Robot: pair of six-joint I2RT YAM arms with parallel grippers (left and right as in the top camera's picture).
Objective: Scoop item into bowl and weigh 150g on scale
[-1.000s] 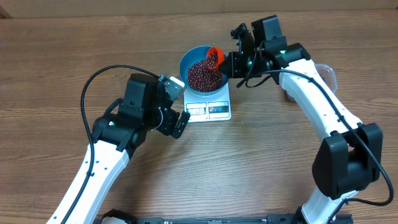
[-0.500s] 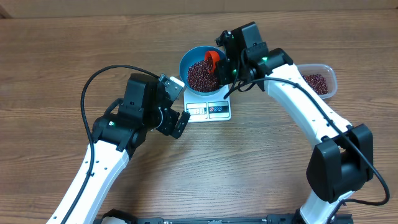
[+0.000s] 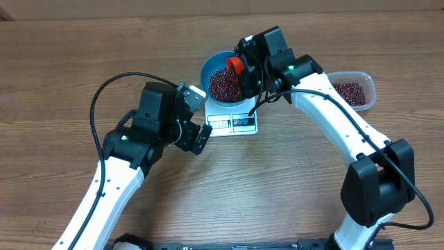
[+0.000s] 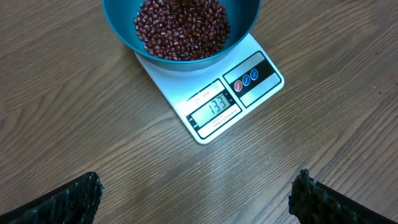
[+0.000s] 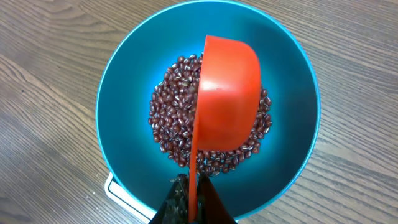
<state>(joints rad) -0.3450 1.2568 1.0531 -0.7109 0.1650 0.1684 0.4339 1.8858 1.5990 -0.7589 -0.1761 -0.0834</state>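
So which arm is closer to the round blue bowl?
Right: the right jaws hold a red plastic scoop over the bowl; the left jaws hover open beside the white scale.

Light is bright and even, falling from above — the arms (image 3: 333,118) cast only soft, faint shadows on the table (image 3: 62,76). The left wrist view is sharp: the scale (image 4: 214,102) display reads clearly, while the left fingers (image 4: 68,202) sit dark and blurred. A mild sheen lies on the scoop (image 5: 227,93) and bowl (image 5: 124,99) — the right fingers (image 5: 177,200) are out of focus.
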